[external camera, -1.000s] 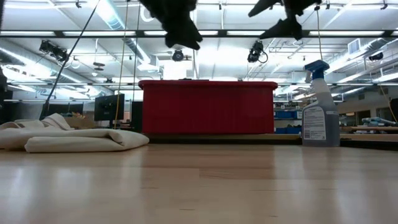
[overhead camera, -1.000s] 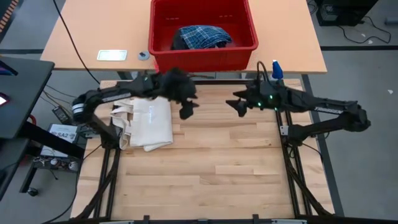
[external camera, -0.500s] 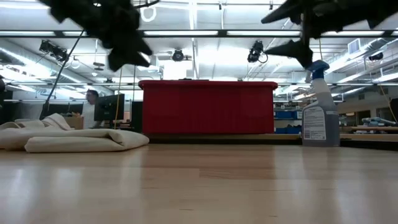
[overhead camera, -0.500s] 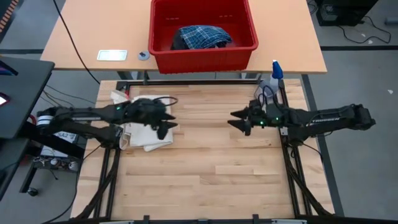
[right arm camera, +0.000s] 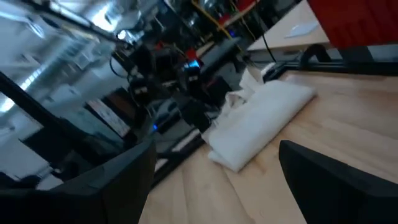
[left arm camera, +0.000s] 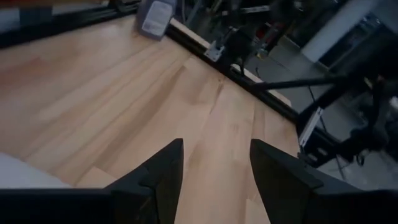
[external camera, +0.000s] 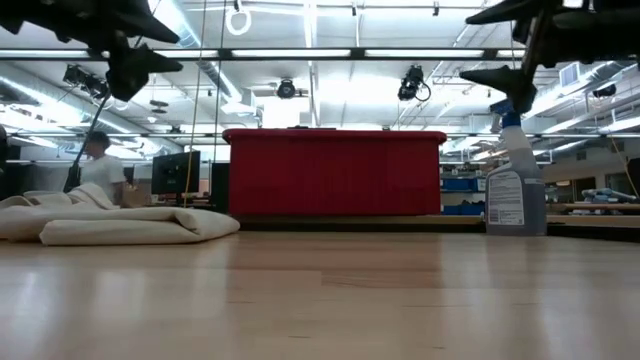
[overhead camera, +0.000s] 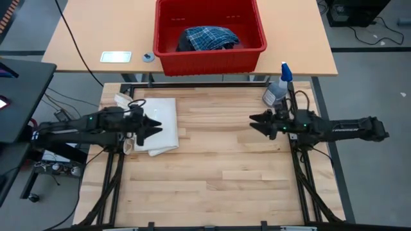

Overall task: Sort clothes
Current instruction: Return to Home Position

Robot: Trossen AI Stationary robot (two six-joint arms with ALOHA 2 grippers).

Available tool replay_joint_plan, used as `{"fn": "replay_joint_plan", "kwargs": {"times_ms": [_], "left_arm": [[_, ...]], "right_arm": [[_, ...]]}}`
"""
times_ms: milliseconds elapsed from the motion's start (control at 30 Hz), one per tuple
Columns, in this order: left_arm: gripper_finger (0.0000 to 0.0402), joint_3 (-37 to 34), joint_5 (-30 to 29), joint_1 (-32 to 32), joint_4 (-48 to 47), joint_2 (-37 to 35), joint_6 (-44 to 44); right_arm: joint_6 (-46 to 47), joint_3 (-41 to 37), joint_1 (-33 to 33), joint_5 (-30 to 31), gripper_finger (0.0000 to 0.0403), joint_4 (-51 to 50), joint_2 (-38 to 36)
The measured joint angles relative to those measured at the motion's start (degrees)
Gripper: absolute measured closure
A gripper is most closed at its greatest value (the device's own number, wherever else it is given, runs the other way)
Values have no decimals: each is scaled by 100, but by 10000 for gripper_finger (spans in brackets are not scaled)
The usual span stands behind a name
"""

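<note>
Basically homing: clothes (overhead camera: 207,36) sit in red bin (overhead camera: 209,61); my left gripper (overhead camera: 152,127) and right gripper (overhead camera: 254,122) hang released, empty. Next: park arms.

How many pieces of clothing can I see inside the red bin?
2: a blue-and-white plaid piece on top, and a dark piece showing under its left edge, both in the red bin. More may lie hidden beneath.
</note>
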Motion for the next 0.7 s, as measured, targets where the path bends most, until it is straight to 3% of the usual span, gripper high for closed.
{"fn": "replay_joint_plan", "kwargs": {"times_ms": [267,500,700], "left_arm": [[212,-2,-335,-91,-292,-541,539],[212,-1103,-329,-91,993,-720,545],[212,-2244,634,-92,2283,-893,309]], "right_arm": [[783,-895,-38,307,56,706,-816],[1304,-1532,54,753,56,1583,-949],[2579,-1755,54,998,56,1546,-949]]}}
